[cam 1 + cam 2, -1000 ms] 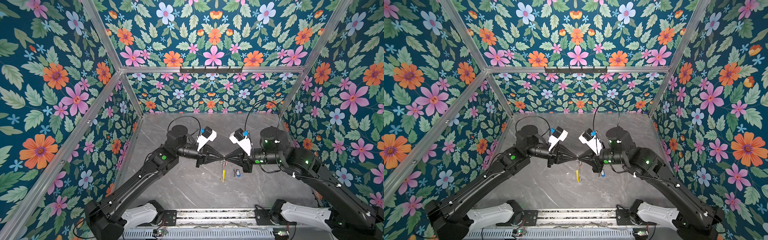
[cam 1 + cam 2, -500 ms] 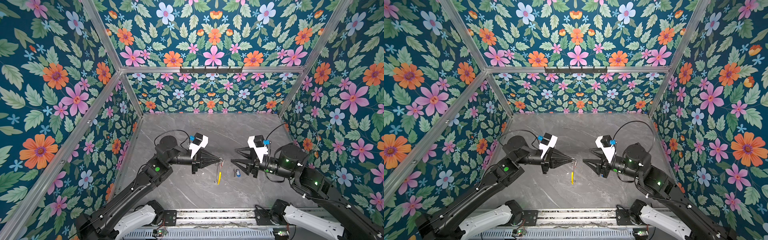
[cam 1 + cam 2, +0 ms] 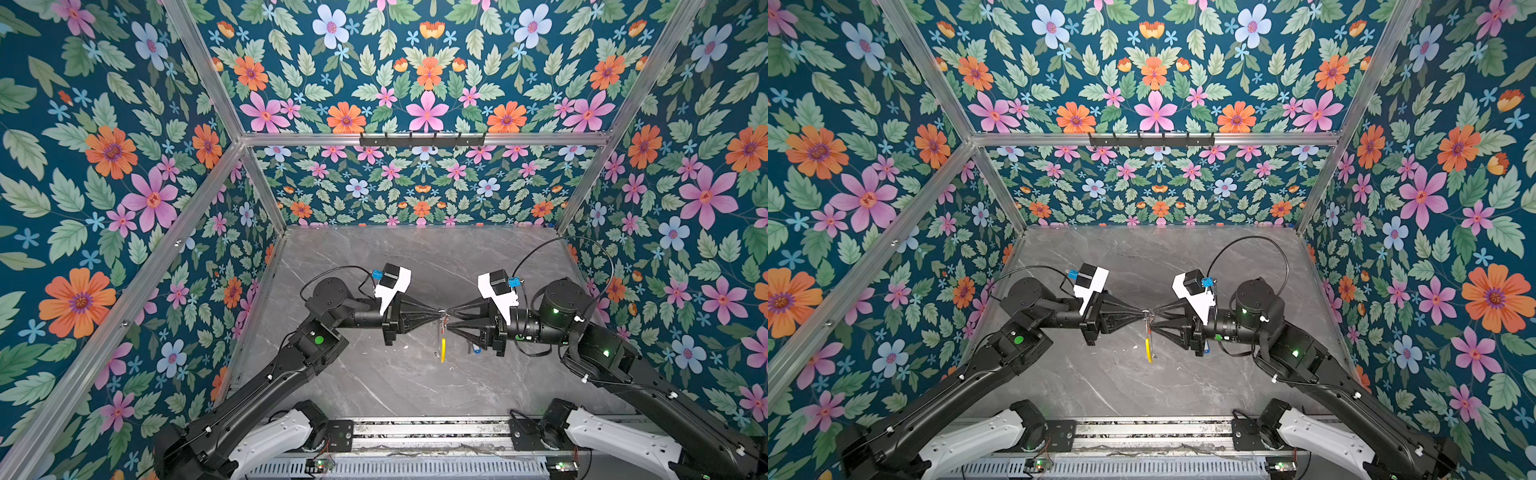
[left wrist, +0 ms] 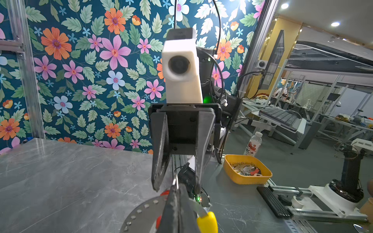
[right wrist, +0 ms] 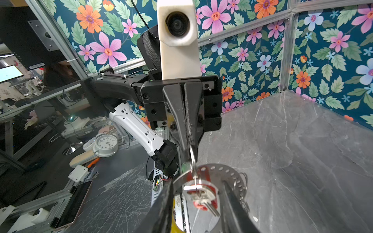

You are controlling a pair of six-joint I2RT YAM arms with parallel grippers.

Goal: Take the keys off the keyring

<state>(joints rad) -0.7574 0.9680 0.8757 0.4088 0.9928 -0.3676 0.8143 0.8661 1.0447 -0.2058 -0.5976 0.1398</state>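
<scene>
The keyring (image 3: 443, 347) hangs edge-on above the middle of the table, its yellow arc (image 3: 1148, 351) lowest. My left gripper (image 3: 439, 312) is shut on its upper rim by a small split ring (image 5: 193, 161). In the right wrist view the grey hoop (image 5: 226, 173) faces the camera. A silver key with a red tag (image 5: 201, 196) dangles from that ring. My right gripper (image 5: 197, 184) is open with a finger on either side of this key, nose to nose with the left gripper (image 4: 178, 188). A blue-tagged key (image 3: 476, 350) lies on the table, half hidden under the right gripper.
Floral walls close in the grey marble table (image 3: 395, 386) on three sides, with a metal rail (image 3: 428, 432) along the front edge. Beyond the table stand a yellow bin of keys (image 4: 238, 179), a water bottle (image 4: 253, 144) and a clock (image 5: 106, 144).
The grippers pulled apart half a second ago, the left keeping the keyring and the right opening. They have come back together at the middle, the right now straddling the red-tagged key.
</scene>
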